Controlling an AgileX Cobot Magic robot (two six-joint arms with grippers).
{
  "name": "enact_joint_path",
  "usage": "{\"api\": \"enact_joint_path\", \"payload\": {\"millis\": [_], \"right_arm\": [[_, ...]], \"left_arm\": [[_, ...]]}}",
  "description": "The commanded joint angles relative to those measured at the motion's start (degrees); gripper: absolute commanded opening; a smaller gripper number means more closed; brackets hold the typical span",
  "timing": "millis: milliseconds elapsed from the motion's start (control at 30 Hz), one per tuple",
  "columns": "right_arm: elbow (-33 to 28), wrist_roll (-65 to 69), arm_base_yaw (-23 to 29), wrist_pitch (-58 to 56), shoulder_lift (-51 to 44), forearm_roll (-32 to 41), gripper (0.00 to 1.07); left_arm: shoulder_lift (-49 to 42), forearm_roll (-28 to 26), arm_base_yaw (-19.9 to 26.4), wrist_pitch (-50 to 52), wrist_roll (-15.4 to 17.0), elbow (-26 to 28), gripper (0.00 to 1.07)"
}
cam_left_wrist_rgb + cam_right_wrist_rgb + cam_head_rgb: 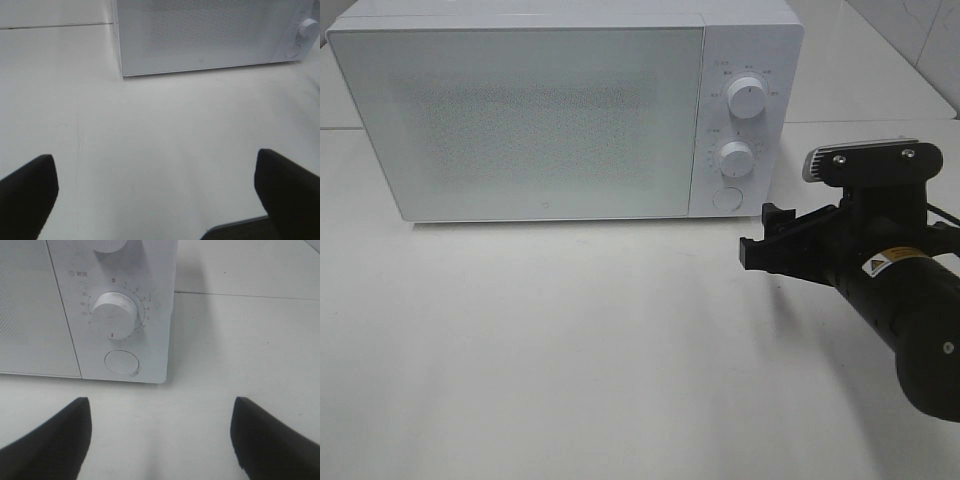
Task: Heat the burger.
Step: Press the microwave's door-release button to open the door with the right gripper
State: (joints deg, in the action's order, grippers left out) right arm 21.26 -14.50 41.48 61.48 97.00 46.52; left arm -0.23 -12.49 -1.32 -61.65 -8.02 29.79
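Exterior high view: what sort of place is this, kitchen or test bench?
Probably a test bench staged as a kitchen: a white box-shaped microwave with two round dials on a plain white tabletop, a black robot arm beside it.

Bright, flat, diffuse light washes everything, so the white table [570,380] and the white microwave [520,120] barely separate. Shadows are soft: a thin one under the microwave ahead of the right gripper [762,238], a faint one beneath that gripper. From the right wrist, the dial [116,315] ahead is sharp while the near fingers [50,440] are blurred black. The view over the left gripper [155,157] looks hazy and overexposed.
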Motion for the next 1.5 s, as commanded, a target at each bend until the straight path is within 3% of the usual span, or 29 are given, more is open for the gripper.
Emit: {"api": "enact_joint_path", "payload": {"millis": [33, 367, 633, 867, 1133, 1333, 1500], "right_arm": [[1.43, -0.92, 1.2, 0.57, 1.43, 1.03, 0.75], [1.78, 2.52, 1.2, 0.34, 2.35, 1.72, 0.75], [1.78, 19.25, 1.2, 0.23, 2.35, 1.66, 0.69], [1.78, 41.54, 1.2, 0.11, 2.35, 1.66, 0.52], [1.72, 73.63, 1.2, -3.84, 2.35, 1.26, 0.23], [1.72, 83.65, 1.2, -5.27, 2.35, 1.2, 0.14], [1.72, 89.15, 1.2, -5.56, 2.35, 1.03, 0.0]], "left_arm": [[-0.92, -0.29, 0.0, 0.0, 0.23, -0.17, 1.0], [-0.92, -0.29, 0.0, 0.0, 0.23, -0.17, 1.0], [-0.92, -0.29, 0.0, 0.0, 0.23, -0.17, 1.0], [-0.92, -0.29, 0.0, 0.0, 0.23, -0.17, 1.0], [-0.92, -0.29, 0.0, 0.0, 0.23, -0.17, 1.0], [-0.92, -0.29, 0.0, 0.0, 0.23, -0.17, 1.0], [-0.92, -0.29, 0.0, 0.0, 0.23, -0.17, 1.0]]}}
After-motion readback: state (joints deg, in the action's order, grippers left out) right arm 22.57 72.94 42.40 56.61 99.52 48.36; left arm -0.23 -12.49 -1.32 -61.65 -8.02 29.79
